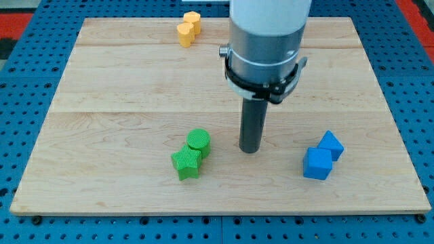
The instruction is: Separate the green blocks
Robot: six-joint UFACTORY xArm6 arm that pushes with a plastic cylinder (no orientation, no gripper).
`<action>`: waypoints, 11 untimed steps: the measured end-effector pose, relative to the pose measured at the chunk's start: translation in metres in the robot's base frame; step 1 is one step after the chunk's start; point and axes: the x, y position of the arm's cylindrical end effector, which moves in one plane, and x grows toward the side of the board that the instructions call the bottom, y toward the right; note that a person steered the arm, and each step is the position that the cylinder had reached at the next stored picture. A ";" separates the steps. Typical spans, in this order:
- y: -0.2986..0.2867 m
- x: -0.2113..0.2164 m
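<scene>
Since the green ribbed cylinder block (199, 141) and green star-shaped block (186, 162) sit touching near the wooden worktop's (122, 88) bottom edge, nothing's separated yet, with my tip (250, 150) (no gripper here) just right of them.

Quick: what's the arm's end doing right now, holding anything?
My tip: a bare rod, holding nothing, just right of the green cylinder, not touching.
</scene>
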 end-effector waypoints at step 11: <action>-0.180 -0.037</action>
